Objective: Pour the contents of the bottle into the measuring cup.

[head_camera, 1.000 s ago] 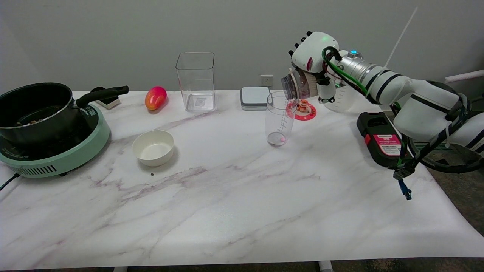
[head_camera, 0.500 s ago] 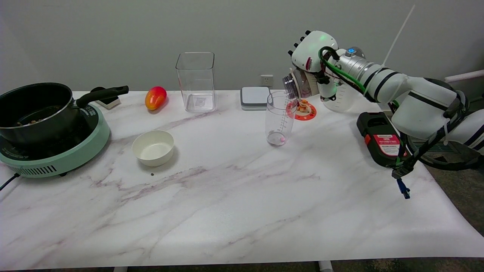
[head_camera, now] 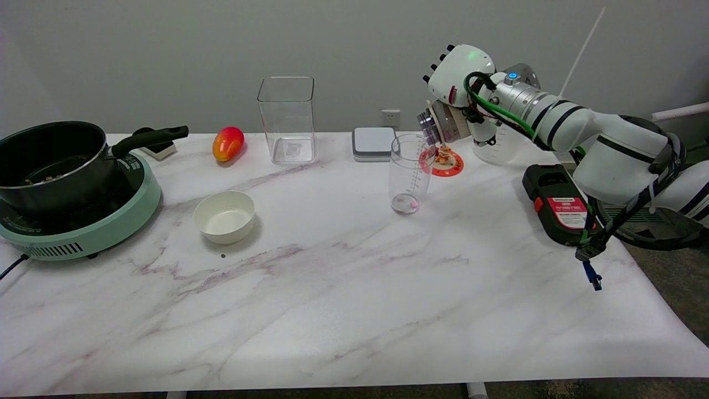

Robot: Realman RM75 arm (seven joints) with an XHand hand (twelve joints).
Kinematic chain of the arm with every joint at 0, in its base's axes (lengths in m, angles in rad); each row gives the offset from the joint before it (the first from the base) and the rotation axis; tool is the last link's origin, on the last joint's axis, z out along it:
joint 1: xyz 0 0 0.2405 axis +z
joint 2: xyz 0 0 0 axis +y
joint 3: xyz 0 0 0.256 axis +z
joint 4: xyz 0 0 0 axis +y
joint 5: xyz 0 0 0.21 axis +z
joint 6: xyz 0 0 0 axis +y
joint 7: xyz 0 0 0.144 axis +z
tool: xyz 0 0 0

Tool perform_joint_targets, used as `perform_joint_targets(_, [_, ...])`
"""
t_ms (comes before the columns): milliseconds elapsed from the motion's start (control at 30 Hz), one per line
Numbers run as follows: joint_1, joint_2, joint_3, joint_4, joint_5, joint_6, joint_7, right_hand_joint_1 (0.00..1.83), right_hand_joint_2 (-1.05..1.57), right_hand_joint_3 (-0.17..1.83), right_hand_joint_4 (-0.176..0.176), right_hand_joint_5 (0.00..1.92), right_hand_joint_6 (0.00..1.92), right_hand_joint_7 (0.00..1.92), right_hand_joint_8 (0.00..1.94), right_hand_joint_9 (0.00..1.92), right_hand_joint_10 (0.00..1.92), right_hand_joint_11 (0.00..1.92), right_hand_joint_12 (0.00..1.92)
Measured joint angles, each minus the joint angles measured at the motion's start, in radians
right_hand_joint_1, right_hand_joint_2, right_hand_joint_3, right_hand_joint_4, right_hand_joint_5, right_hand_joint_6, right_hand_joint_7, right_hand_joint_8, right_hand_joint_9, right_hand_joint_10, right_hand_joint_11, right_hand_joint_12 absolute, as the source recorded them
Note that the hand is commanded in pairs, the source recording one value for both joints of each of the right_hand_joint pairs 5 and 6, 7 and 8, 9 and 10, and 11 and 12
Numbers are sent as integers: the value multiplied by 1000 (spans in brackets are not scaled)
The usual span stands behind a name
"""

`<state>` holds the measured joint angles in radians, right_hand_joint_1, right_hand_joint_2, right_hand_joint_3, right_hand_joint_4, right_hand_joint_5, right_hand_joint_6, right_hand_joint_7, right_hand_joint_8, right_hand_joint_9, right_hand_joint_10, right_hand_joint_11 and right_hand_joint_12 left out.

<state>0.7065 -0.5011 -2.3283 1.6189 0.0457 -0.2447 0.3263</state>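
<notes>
White marble-patterned desk (head_camera: 343,310) stands against a plain grey wall. Bottle (head_camera: 438,123), clear, is held in the air at the desk's far right, tipped over with its mouth pointing left and downward, just above the right rim of the measuring cup (head_camera: 410,173). Right hand (head_camera: 460,91) grips the bottle from above and behind, fingers wrapped around its body. Measuring cup is a tall clear beaker standing upright on the desk, with a few small pink pieces at its bottom. Just behind the cup lies a red round coaster (head_camera: 446,162) carrying a small figure. Further back sit a grey-white box (head_camera: 373,143) and a tall clear square container (head_camera: 287,119). Right of the cup lies a black device with a red label (head_camera: 558,204). Leftward are a white bowl (head_camera: 224,216), a red-orange mango (head_camera: 227,143), and a black pot (head_camera: 52,160) on a green cooker (head_camera: 88,230).
</notes>
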Motion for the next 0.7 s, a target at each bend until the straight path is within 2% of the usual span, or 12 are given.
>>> perform_joint_targets(167, [-1,-2,-1,1,-25,0,-8,1319,786,652,0,1399,1399,1503,1503,1386,1386,1119,1119])
perform_joint_targets(300, [-8,-5,0,8,-52,0,-13,1296,889,572,0,1428,1428,1533,1533,1415,1415,1141,1141])
perform_joint_targets(700, [-18,-10,5,19,-98,14,-33,1275,982,508,0,1449,1449,1558,1558,1444,1444,1162,1162])
